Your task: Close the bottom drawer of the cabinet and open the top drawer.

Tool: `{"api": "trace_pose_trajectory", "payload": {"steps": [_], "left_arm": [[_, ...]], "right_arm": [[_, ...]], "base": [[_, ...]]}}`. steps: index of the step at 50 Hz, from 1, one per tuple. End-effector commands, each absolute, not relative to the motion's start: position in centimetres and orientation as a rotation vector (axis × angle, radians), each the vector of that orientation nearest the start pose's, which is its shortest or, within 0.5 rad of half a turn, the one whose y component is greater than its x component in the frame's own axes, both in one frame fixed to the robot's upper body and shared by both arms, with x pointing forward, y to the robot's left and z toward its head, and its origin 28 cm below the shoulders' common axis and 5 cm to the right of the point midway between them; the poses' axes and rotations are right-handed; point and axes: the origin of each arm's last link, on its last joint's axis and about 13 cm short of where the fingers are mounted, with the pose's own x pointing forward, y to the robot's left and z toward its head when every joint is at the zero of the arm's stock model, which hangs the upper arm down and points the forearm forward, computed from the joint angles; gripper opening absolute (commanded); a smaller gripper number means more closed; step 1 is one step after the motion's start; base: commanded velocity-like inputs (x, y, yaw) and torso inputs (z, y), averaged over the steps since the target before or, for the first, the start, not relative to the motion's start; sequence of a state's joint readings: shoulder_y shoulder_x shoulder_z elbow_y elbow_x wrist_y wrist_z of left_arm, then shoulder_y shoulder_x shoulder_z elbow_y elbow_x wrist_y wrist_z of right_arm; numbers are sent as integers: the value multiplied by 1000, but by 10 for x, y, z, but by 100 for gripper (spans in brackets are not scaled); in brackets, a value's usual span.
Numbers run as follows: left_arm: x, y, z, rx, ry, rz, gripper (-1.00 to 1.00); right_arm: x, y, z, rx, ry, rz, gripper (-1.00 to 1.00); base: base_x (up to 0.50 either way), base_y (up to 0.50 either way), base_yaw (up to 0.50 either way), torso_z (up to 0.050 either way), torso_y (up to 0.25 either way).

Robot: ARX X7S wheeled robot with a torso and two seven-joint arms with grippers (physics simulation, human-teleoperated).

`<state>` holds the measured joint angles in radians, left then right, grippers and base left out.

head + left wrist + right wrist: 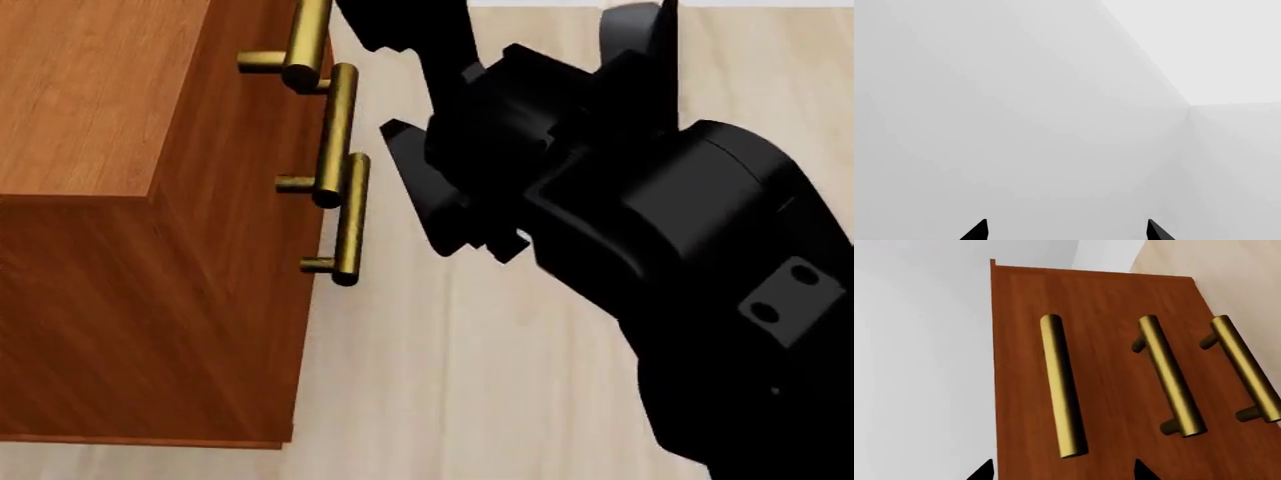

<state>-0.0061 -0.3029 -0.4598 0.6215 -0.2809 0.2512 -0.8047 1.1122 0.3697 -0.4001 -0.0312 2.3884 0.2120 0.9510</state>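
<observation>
Reaching toward the cabinet point(120, 250), the right gripper point(1062, 471) faces three brass handles point(1062, 390), fingers wide apart, holding nothing. Drawer edges are hard to see.

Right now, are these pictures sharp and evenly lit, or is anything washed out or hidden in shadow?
Left wrist view: only pale, featureless wall, nearly washed out. Head view: crisp wood grain on the cabinet, but the black right arm loses detail in darkness. Right wrist view: sharp, with soft highlights along the brass handles.
</observation>
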Motion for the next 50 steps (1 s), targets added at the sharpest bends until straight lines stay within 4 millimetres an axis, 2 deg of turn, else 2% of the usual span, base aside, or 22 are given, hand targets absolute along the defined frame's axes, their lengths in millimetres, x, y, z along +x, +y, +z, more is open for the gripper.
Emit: {"api": "trace_pose_trajectory", "payload": {"steps": [1, 24, 34, 50], "left_arm": [[167, 319, 189, -209, -1009, 966, 100], [168, 319, 189, -207, -1007, 965, 100], [168, 319, 188, -210, -1007, 964, 100], [168, 319, 188, -207, -1005, 962, 100]], "right_arm": [[301, -64, 343, 1234, 568, 530, 100], [331, -47, 333, 1207, 631, 530, 100], [333, -41, 335, 1185, 631, 545, 100], [325, -36, 340, 1172, 620, 568, 100]], "base": [[0, 0, 0, 0, 0], [0, 0, 0, 0, 0], [0, 0, 0, 0, 0], [0, 0, 0, 0, 0]]}}
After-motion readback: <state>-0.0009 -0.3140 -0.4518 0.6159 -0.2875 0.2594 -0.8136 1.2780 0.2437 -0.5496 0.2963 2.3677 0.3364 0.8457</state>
